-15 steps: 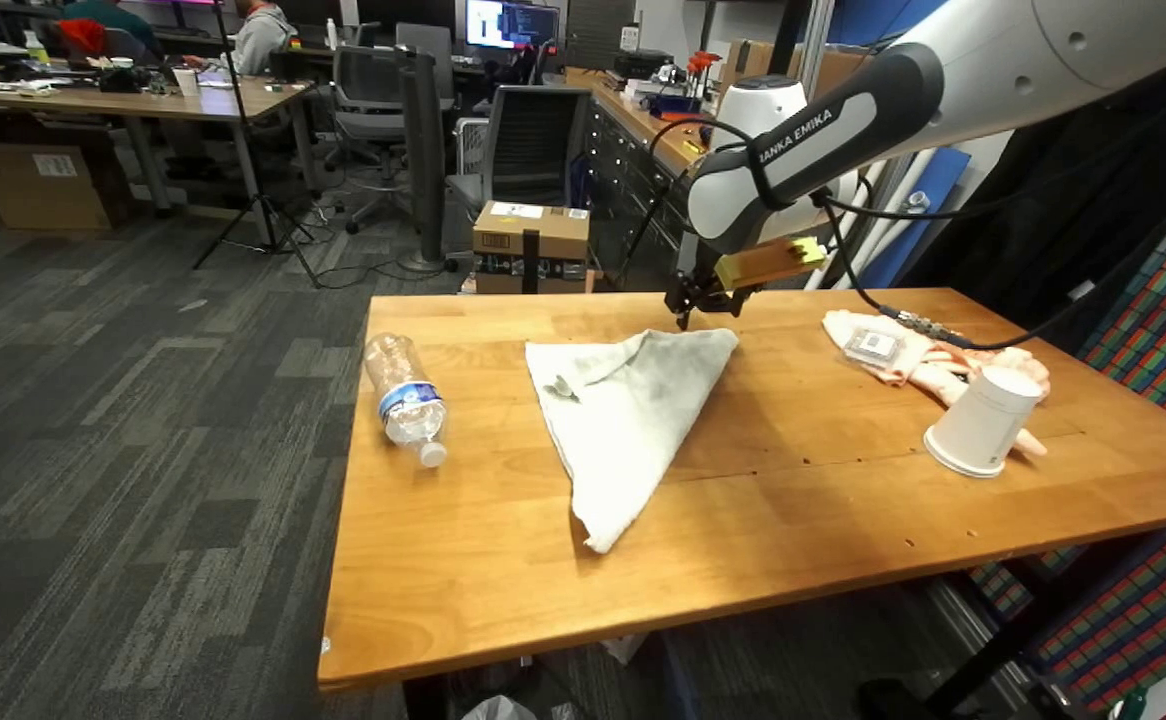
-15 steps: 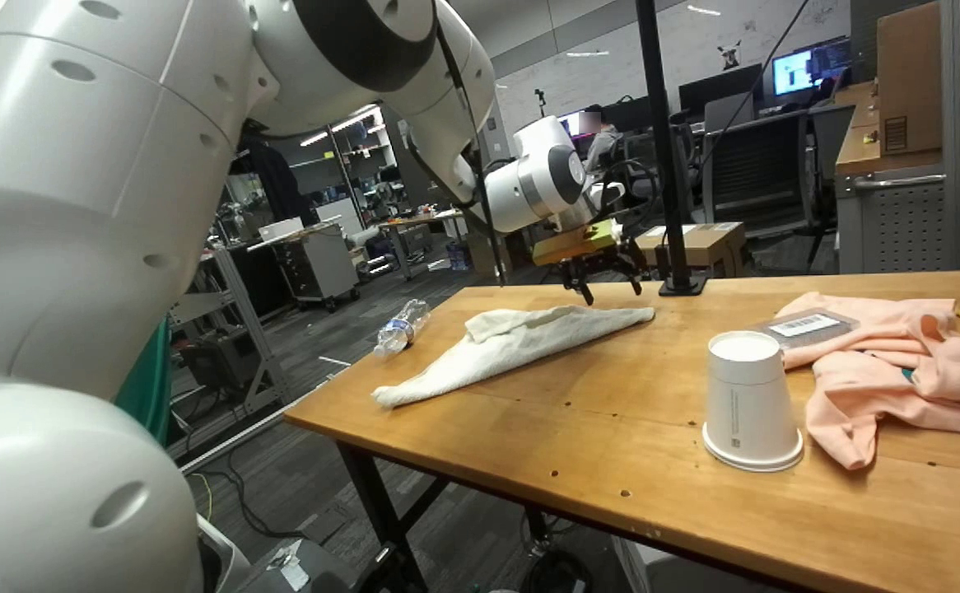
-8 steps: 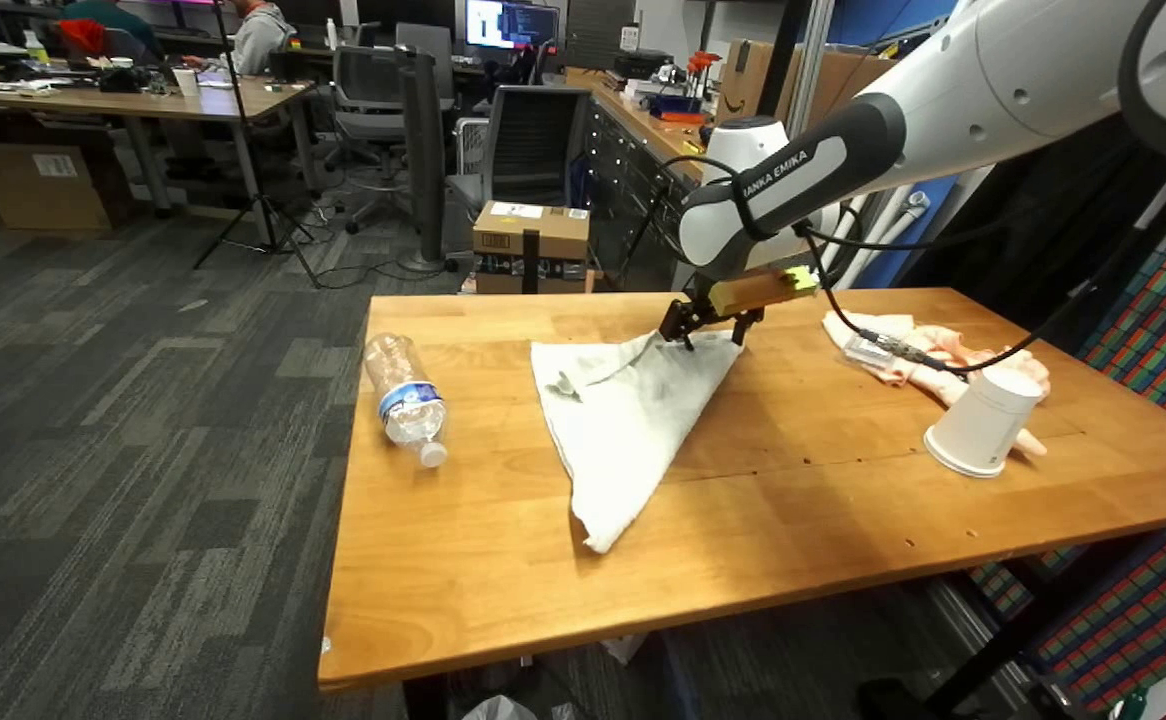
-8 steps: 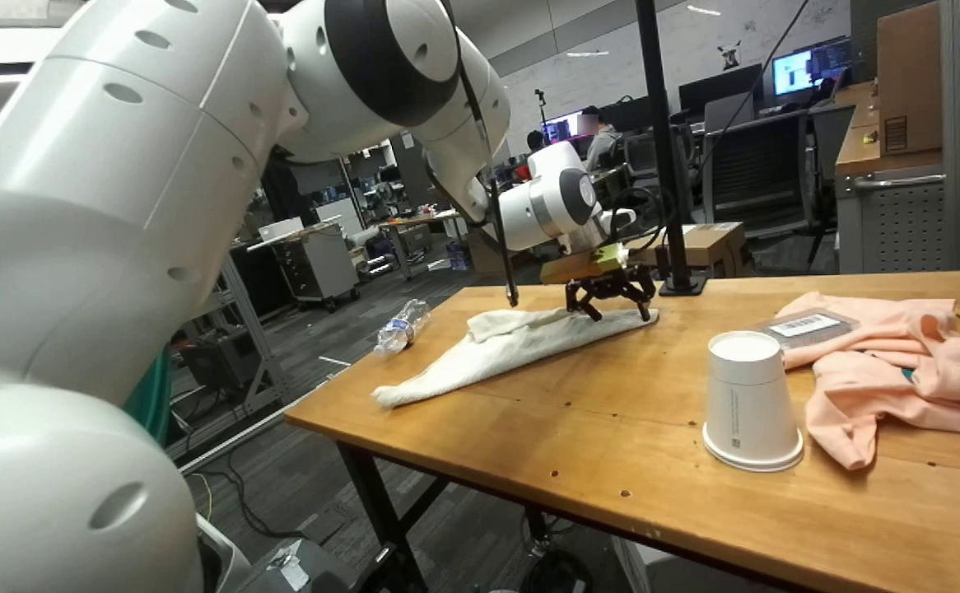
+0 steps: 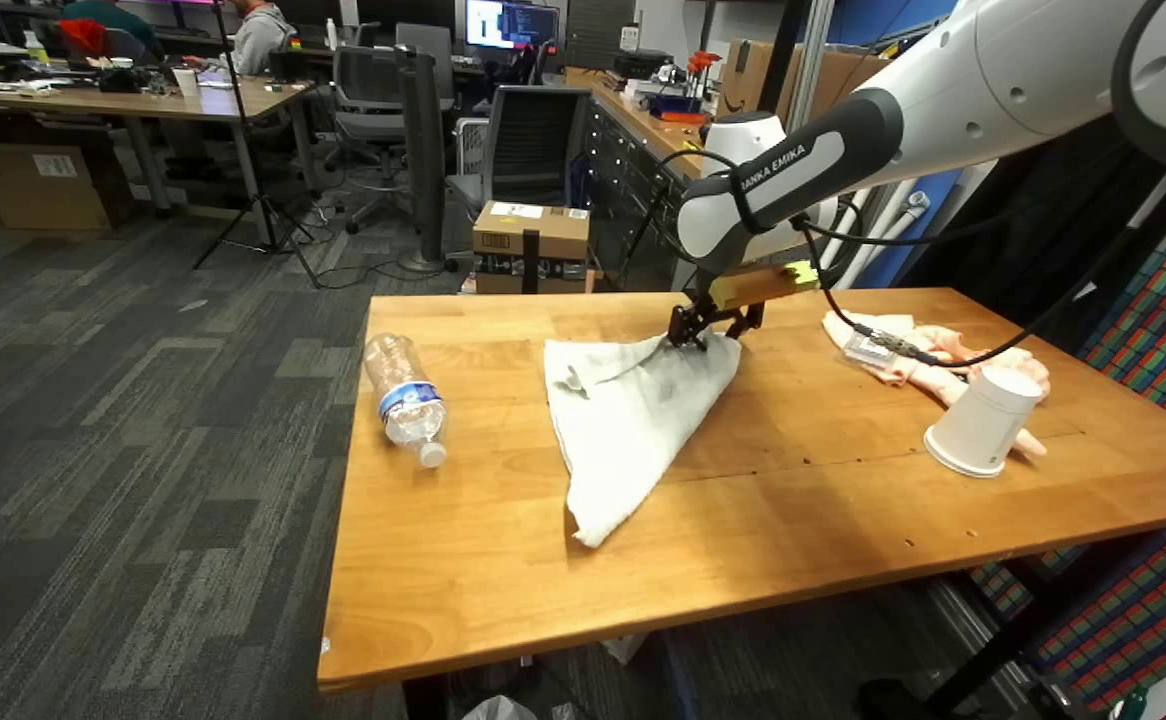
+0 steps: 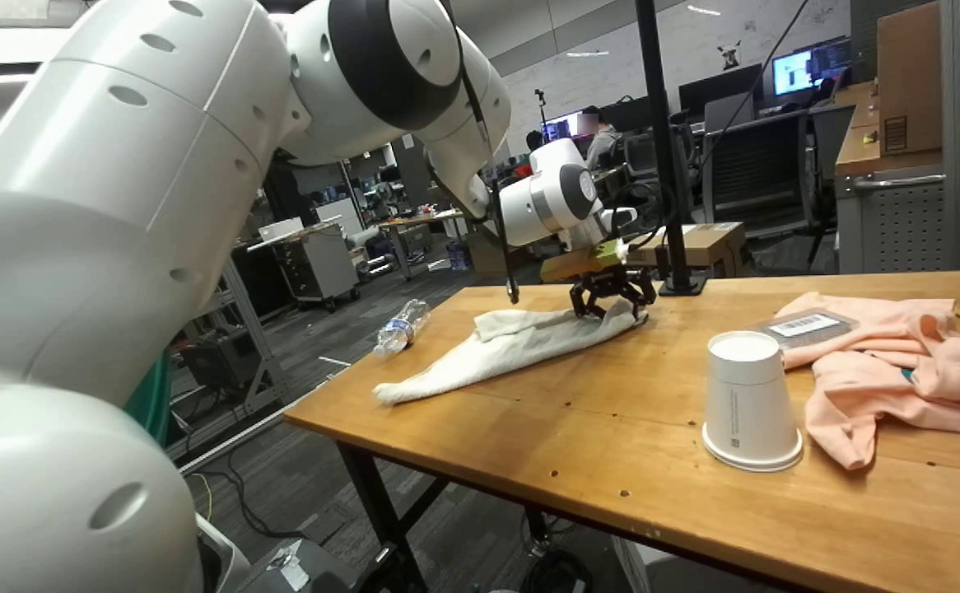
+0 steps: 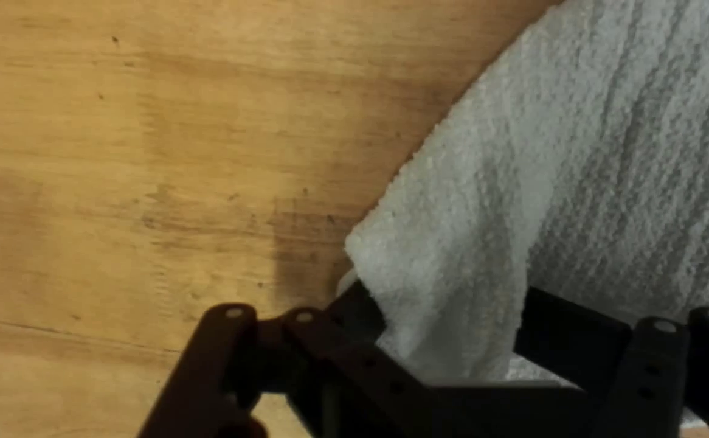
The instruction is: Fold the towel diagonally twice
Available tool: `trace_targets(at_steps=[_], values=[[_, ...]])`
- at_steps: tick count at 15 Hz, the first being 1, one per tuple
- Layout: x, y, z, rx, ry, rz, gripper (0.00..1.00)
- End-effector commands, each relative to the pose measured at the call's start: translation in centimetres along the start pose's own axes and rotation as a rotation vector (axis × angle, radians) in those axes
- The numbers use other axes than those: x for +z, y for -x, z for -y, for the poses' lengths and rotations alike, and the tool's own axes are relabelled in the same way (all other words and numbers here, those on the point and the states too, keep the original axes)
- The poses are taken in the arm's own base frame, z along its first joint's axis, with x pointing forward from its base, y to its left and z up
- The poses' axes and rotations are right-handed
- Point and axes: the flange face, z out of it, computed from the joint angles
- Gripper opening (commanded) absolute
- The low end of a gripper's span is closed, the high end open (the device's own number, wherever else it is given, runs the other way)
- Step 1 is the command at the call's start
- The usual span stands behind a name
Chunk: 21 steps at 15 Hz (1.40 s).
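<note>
Black, jointed claw (image 7: 449, 307) hangs low over a brown wooden table (image 5: 793, 540), its tips at one corner of a large white towel (image 5: 623, 430) of soft ribbed cloth. On the table, apart from a clear, blue-labelled plastic bottle (image 5: 408, 402), the towel forms a rough triangle narrowing to a point well away from the claw, a smaller flap lying on top. The claw's two fingers stand partway apart, touching a raised ridge of the towel between them.
</note>
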Motion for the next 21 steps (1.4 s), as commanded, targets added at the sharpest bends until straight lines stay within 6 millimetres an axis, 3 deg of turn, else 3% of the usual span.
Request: trace_targets(at_steps=[1, 3, 5, 12, 16, 21], values=[[0.0, 0.1, 0.4, 0.007, -0.022, 0.017, 0.21], [-0.8, 0.3, 0.6, 0.001, -0.018, 0.003, 0.05], [-2.3, 0.5, 0.7, -0.004, -0.013, -0.028, 0.01], [-8.3, 3.0, 2.1, -0.037, 0.006, -0.112, 0.04], [-11.7, 6.8, 3.4, -0.03, -0.021, -0.138, 0.03], [-16.2, 13.5, 7.6, -0.028, -0.04, -0.19, 0.03]])
